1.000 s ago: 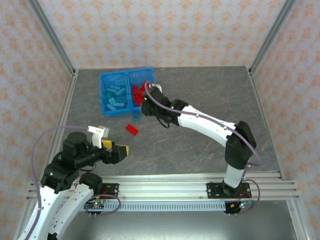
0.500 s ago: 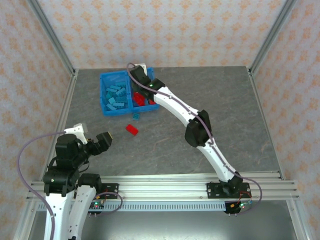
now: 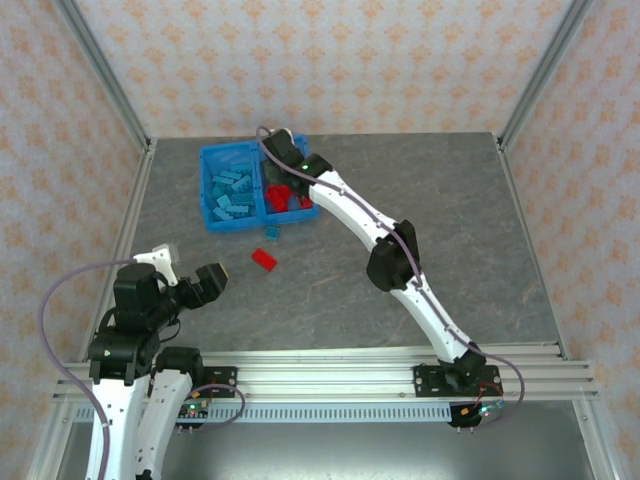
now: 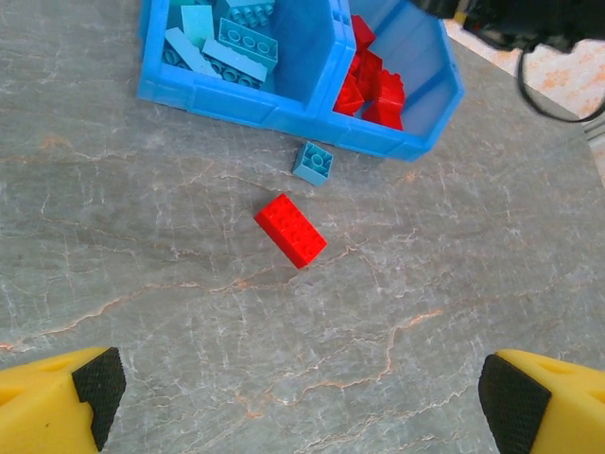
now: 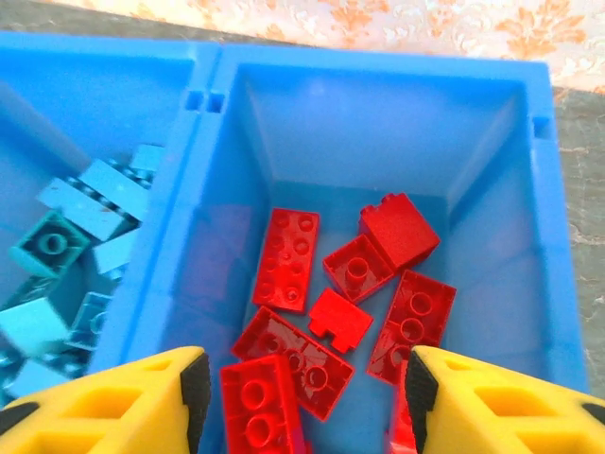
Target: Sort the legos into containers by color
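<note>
One red lego [image 4: 290, 229] lies loose on the table [image 3: 264, 258]. A small teal lego [image 4: 312, 162] rests just in front of the blue bin [image 4: 248, 96], seen from above as teal lego [image 3: 270, 232]. The bin's left compartment holds several teal legos [image 5: 76, 246]. Its right compartment holds several red legos [image 5: 350, 284]. My right gripper [image 5: 302, 388] hangs open over the red compartment [image 3: 284, 190], nothing between its pads. My left gripper [image 4: 298, 402] is open and empty, well short of the loose red lego, near the table's front left [image 3: 212, 280].
The bin [image 3: 210, 190] stands at the back left of the grey table [image 3: 420, 200]. My right arm [image 3: 390, 250] stretches diagonally across the middle. Metal posts and patterned walls [image 3: 320, 60] enclose the table.
My right arm has swung up and stretched out, its gripper moving from the bin's front edge to above the red compartment. My left gripper has drawn back and turned left.
</note>
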